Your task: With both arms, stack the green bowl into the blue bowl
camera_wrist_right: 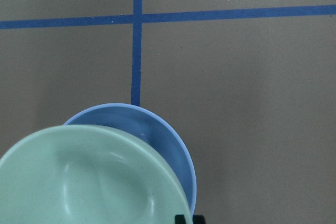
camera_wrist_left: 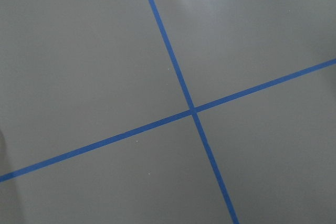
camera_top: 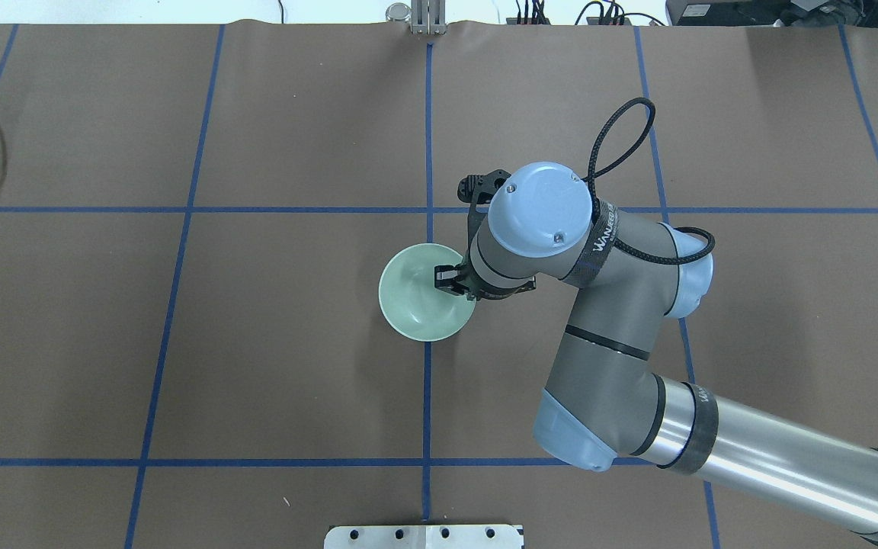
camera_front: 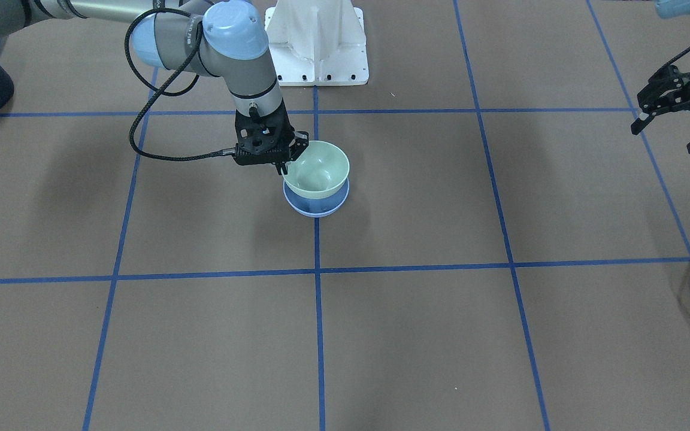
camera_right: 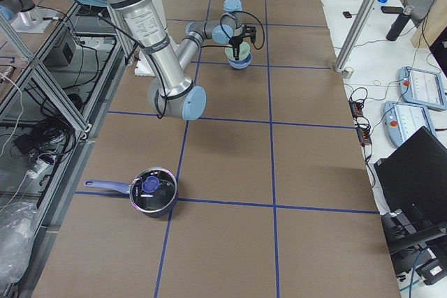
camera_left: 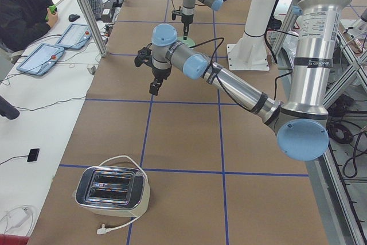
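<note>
Green bowl: the green bowl (camera_front: 320, 170) was upright, held just above the blue bowl (camera_front: 316, 208) near the table's middle, beside a crossing of blue tape (camera_front: 316, 111) lines.
Blue bowl: it sat on the table (camera_front: 429, 335) directly under the green one. In the front view only its rim showed, as a ring below. In the right wrist view the green bowl (camera_wrist_right: 89, 182) covered most of it and part of the blue inside (camera_wrist_right: 157, 135) showed past the green rim, so the two were not centred. Whether they touched could not be told.
Right gripper: the right gripper (camera_top: 453, 280) was clamped on the green bowl's rim on the side nearest its arm, one finger inside the bowl and one outside.
Left gripper: the left gripper (camera_front: 665, 136) hung above the table well away from both bowls, fingers spread apart and holding nothing. Its wrist view showed only bare table and crossed tape.
Pedestal: the white pedestal (camera_front: 317, 42) stood behind the bowls.
Toaster: a toaster (camera_left: 113, 187) sat at the table's left end.
Pot: a dark lidded pot (camera_right: 152, 192) sat at the right end.
</note>
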{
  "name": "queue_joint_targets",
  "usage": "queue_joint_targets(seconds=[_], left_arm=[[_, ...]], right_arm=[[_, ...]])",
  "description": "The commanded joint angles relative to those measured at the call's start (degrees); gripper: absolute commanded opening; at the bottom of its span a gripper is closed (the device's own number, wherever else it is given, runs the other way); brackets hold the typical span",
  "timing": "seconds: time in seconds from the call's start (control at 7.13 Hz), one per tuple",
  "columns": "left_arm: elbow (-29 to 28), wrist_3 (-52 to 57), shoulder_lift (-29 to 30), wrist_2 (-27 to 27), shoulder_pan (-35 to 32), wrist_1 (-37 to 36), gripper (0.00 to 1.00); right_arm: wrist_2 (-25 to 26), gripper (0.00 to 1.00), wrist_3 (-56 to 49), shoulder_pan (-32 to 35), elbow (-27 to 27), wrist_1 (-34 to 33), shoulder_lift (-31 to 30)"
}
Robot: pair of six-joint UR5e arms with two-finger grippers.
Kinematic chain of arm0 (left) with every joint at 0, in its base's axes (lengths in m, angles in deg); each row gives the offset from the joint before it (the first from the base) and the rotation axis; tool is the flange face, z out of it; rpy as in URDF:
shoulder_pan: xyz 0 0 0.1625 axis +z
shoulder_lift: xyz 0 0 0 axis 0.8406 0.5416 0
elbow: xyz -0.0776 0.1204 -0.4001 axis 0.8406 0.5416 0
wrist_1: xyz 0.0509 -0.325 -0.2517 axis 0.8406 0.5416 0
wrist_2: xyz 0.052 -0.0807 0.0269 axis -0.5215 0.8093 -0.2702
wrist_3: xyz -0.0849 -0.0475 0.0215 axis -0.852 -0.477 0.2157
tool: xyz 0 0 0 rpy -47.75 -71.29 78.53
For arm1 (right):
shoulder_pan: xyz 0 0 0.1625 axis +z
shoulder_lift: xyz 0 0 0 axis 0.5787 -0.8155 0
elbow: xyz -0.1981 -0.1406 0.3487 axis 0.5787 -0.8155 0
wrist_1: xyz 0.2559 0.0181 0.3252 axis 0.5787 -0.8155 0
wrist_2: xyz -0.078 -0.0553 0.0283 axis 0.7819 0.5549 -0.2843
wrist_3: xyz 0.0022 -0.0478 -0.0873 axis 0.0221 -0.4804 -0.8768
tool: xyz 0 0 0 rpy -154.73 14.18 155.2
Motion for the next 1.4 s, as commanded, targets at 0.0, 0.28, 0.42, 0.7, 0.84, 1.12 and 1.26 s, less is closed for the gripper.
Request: queue_joint_targets(seconds=[0.0, 0.28, 0.42, 0.7, 0.84, 1.12, 1.26], left_arm=[[0.21, 1.37, -1.05, 0.13, -0.88, 0.01, 0.98], [0.21, 1.38, -1.14, 0.13, -0.96, 0.01, 0.98], [0.21, 1.38, -1.14, 0.13, -0.96, 0.01, 0.98], [0.29, 1.38, -1.57, 0.13, -0.96, 0.01, 0.98], [0.38, 1.38, -1.49, 0.22, -0.96, 0.01, 0.98], [0.30, 1.38, -1.58, 0.22, -0.96, 0.01, 0.98], [0.29, 1.38, -1.58, 0.22, -0.96, 0.01, 0.98]], right_arm=[[0.16, 0.00, -0.12, 0.04, -1.75, 0.29, 1.11], [0.16, 0.00, -0.39, 0.13, -2.02, 0.55, 1.20], [0.16, 0.00, -0.47, 0.13, -2.37, 0.55, 1.20], [0.25, 0.00, -0.83, 0.13, -3.07, 0.64, 1.11], [0.25, 0.00, -0.91, 0.22, -3.07, 0.64, 1.11], [0.33, 0.00, -0.74, 0.31, -3.07, 0.99, 1.20], [0.34, 0.00, -0.74, 0.22, -3.07, 0.99, 1.20]])
